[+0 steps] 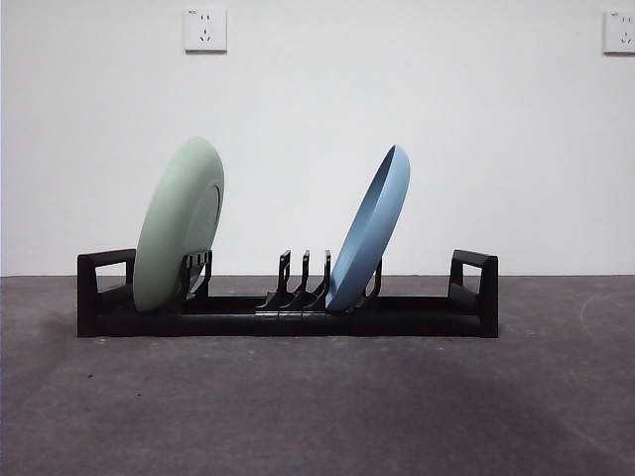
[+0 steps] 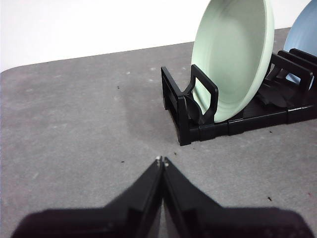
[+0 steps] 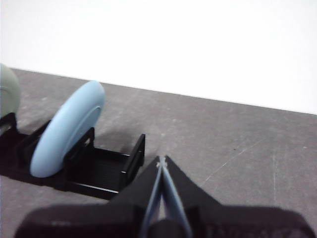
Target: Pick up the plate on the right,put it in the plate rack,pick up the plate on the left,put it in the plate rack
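The black plate rack (image 1: 288, 317) stretches across the middle of the table. A pale green plate (image 1: 179, 226) stands on edge in its left end, leaning right. A light blue plate (image 1: 370, 230) stands tilted among the prongs right of the middle. My left gripper (image 2: 162, 160) hangs shut and empty over bare table, off the rack's left end (image 2: 185, 106), where the green plate (image 2: 233, 54) shows. My right gripper (image 3: 162, 159) is shut and empty, off the rack's right end (image 3: 106, 166), beside the blue plate (image 3: 67, 130). Neither gripper shows in the front view.
The grey table top (image 1: 317, 407) runs in front of the rack. A white wall with two sockets (image 1: 204, 29) stands behind. Several free prongs (image 1: 303, 278) rise between the two plates.
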You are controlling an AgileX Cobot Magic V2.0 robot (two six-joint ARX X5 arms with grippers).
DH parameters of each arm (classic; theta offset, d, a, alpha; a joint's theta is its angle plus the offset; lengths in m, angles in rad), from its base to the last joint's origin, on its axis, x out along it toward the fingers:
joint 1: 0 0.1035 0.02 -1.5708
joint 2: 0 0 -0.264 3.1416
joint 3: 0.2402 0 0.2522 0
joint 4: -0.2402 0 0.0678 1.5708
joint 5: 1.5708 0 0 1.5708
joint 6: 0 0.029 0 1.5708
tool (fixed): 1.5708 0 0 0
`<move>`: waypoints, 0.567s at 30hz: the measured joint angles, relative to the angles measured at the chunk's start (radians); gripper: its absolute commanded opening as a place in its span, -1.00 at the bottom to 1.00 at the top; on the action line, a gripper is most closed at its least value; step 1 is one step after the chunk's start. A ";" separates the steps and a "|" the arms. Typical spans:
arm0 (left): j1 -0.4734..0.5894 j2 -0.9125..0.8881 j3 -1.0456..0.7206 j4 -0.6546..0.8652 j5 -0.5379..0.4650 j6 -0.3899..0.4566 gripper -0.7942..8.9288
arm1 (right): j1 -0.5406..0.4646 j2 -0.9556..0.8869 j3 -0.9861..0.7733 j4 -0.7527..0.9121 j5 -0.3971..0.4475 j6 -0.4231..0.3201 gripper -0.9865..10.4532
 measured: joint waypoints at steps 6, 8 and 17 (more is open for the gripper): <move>0.000 0.000 0.000 0.000 0.000 0.000 -0.84 | -0.056 -0.147 -0.219 0.062 -0.049 0.021 -0.82; 0.000 0.000 0.000 0.000 0.000 0.000 -0.84 | -0.056 -0.171 -0.270 0.088 -0.049 0.038 -0.82; 0.000 0.000 0.000 0.000 0.000 0.000 -0.84 | -0.057 -0.227 -0.412 0.110 -0.048 0.098 -0.82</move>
